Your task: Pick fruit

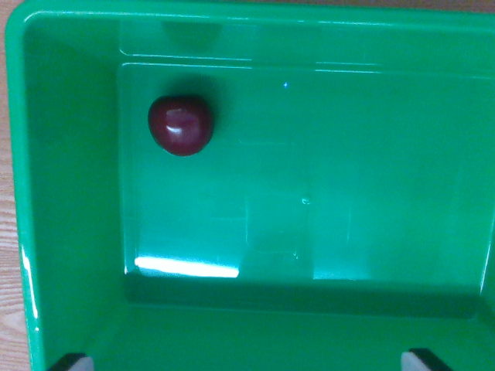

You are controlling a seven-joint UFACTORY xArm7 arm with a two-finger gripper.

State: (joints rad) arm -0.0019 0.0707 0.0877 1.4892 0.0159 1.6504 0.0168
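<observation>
Fruit: dark red round fruit, cherry-like or a small plum, with a pale glossy highlight on top.
Fruit position: on the floor of the green plastic bin, in the far corner toward the wrist view's left, close to the walls but not touching them.
Bin: glossy green, with light reflecting off its floor.
Surface: a strip of light wood-grain table shows outside the bin at the wrist view's left.
Gripper: two dark fingertips at the bottom edge, spread wide apart, holding nothing, well apart from the fruit.
</observation>
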